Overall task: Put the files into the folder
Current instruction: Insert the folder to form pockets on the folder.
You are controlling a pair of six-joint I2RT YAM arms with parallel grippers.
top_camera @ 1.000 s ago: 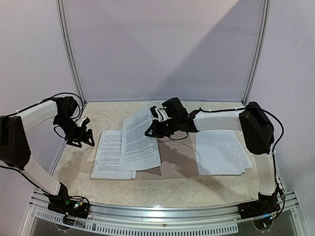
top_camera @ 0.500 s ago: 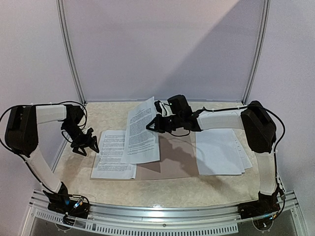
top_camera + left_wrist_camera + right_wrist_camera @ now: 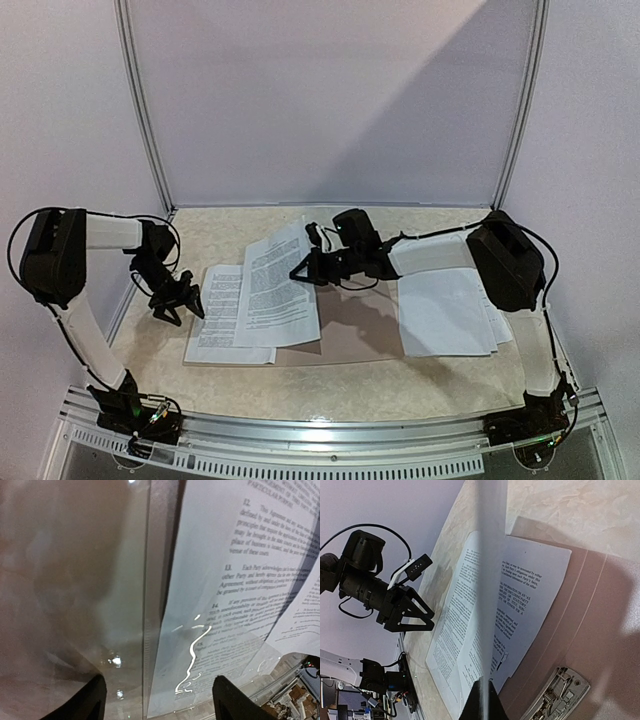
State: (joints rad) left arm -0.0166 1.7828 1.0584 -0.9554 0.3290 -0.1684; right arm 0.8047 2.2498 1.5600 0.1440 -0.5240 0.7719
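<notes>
Top view, left gripper (image 3: pixel 180 303): fingers spread with nothing in them, low over the table (image 3: pixel 400 375), just beside the left edge of the flat sheet (image 3: pixel 222 318).
Top view, right gripper (image 3: pixel 303 272): pinched on the right edge of the lifted sheet (image 3: pixel 280 285), which slopes up with its print facing up.
Top view, folder (image 3: pixel 355 330): open and flat at mid-table, its left part covered by the two printed sheets.
Top view, stack of sheets (image 3: pixel 440 310): white faces up, just right of the folder. Whether it overlaps the folder's edge I cannot tell.
Left wrist view, fingertips (image 3: pixel 92 702): set wide apart at the bottom of the picture, nothing between them.
Left wrist view, only here: numbered paragraphs can be read on the flat sheet, with a corner of the lifted sheet over it at the right.
Right wrist view, lifted sheet: seen edge-on as a blurred band rising from the closed fingers.
Right wrist view, only here: a metal clip (image 3: pixel 559 690) lies inside the folder, on bare brown card.
Right wrist view, left gripper: beyond the flat sheet's far edge, apart from the paper.
</notes>
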